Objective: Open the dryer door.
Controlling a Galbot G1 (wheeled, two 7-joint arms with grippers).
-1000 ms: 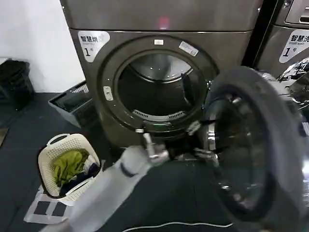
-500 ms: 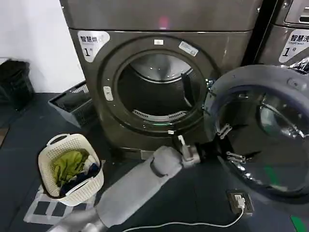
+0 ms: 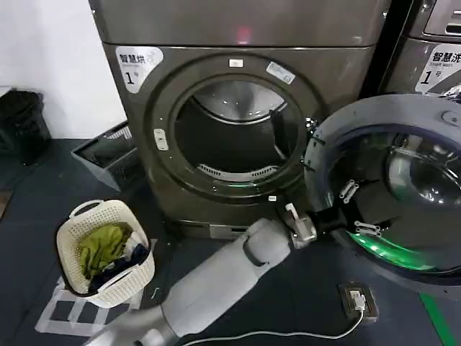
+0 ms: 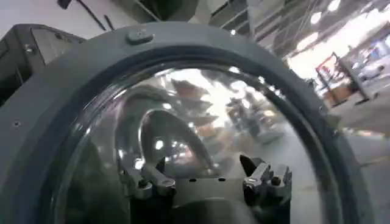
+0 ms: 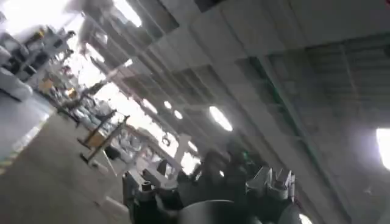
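On dryer (image 3: 346,65) sticker (image 3: 138,63): "1"

dryer (image 3: 346,68): brushed metal | dryer door (image 3: 338,122): matt plastic, glossy glass

Right gripper (image 5: 210,185): two metal-tipped fingers (image 5: 141,190) spread apart, nothing between them.
Ceiling (image 5: 286,73): grey ribbed panels crossed by beams, tilted across the view.
Lights (image 5: 220,118): bright strips and spots (one large glare at the corner).
Hall beyond: blurred racks.

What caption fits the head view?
Left end effector spread on the open dryer door, dryer drum exposed.
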